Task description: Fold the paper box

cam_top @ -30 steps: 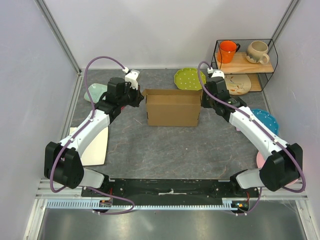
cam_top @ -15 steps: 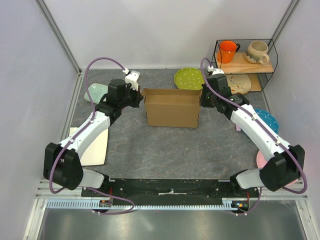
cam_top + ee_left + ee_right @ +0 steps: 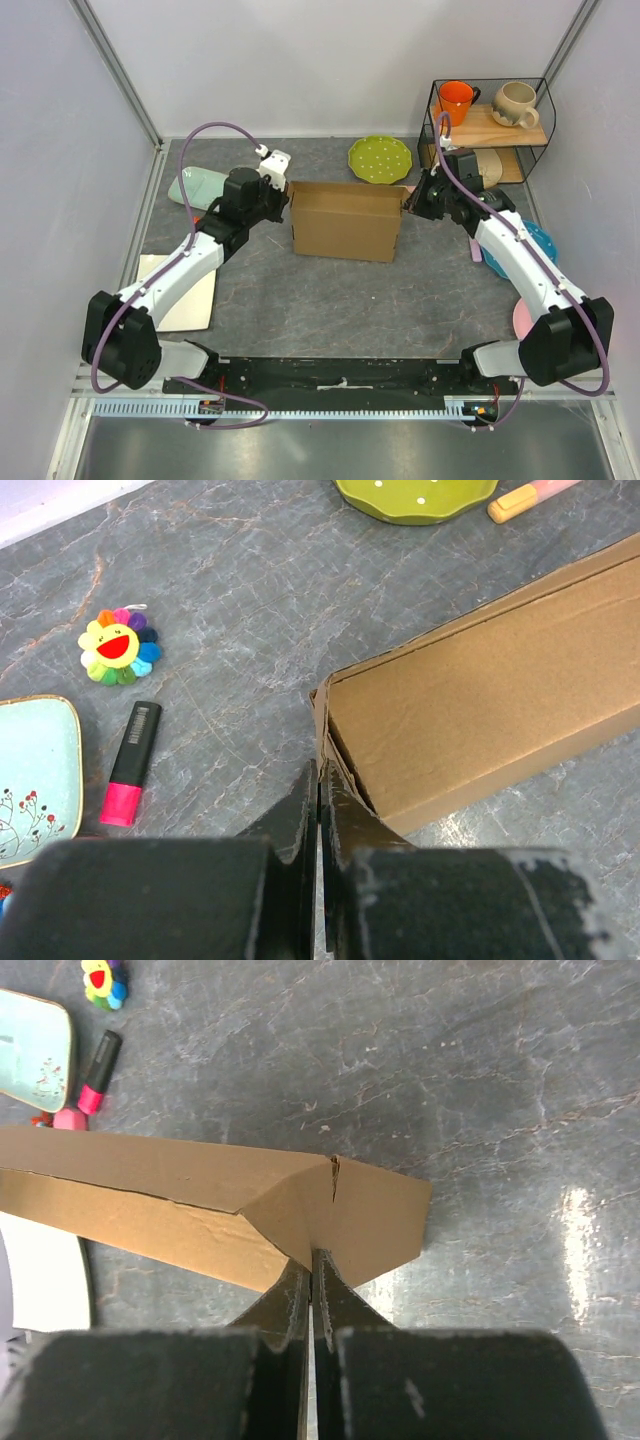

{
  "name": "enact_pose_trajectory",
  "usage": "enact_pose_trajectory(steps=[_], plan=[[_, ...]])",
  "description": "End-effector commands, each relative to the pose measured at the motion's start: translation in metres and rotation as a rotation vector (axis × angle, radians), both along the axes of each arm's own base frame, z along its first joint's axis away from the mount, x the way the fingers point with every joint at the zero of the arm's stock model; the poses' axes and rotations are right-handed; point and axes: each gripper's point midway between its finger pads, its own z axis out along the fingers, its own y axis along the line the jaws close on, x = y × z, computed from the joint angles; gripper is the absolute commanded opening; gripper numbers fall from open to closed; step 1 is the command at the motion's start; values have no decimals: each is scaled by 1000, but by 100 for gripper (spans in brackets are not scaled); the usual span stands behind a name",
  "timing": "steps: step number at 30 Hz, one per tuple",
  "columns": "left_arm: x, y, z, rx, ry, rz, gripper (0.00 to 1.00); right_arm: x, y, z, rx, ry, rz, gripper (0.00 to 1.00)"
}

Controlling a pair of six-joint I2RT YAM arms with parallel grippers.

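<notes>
The paper box [image 3: 345, 222] is brown cardboard and stands folded up in the middle of the table. My left gripper [image 3: 284, 196] is at its left end. In the left wrist view the gripper [image 3: 321, 772] is shut on the thin end wall of the box [image 3: 470, 700]. My right gripper [image 3: 409, 200] is at the right end. In the right wrist view the gripper [image 3: 315, 1257] is shut on the lower edge of the box's end flap [image 3: 370, 1220].
A green plate [image 3: 380, 157] lies behind the box. A wire shelf [image 3: 490, 125] with two mugs stands at the back right. A pale blue plate [image 3: 195, 185], pink marker [image 3: 128, 768] and flower toy [image 3: 119, 646] lie left. A white board [image 3: 188, 292] lies front left, a blue plate [image 3: 535, 240] right.
Both wrists have turned at the box's ends. The box has stayed almost where it was.
</notes>
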Motion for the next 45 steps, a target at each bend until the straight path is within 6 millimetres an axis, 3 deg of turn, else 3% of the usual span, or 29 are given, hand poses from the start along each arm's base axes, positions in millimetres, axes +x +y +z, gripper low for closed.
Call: enact_pose_trajectory(steps=[1, 18, 23, 33, 45], plan=[[-6, 10, -7, 61, -17, 15, 2, -2, 10, 20, 166, -16, 10, 0], [-8, 19, -15, 96, -38, 52, 2, -1, 10, 25, 405, 30, 3, 0], [-8, 18, -9, 83, -46, 51, 2, 0, -8, 23, 273, -34, -19, 0], [-9, 10, -4, 43, -19, 35, 2, -10, -33, -14, 38, -52, -38, 0], [-7, 5, 8, 17, -5, 33, 2, -14, -37, -5, -125, -110, -39, 0]])
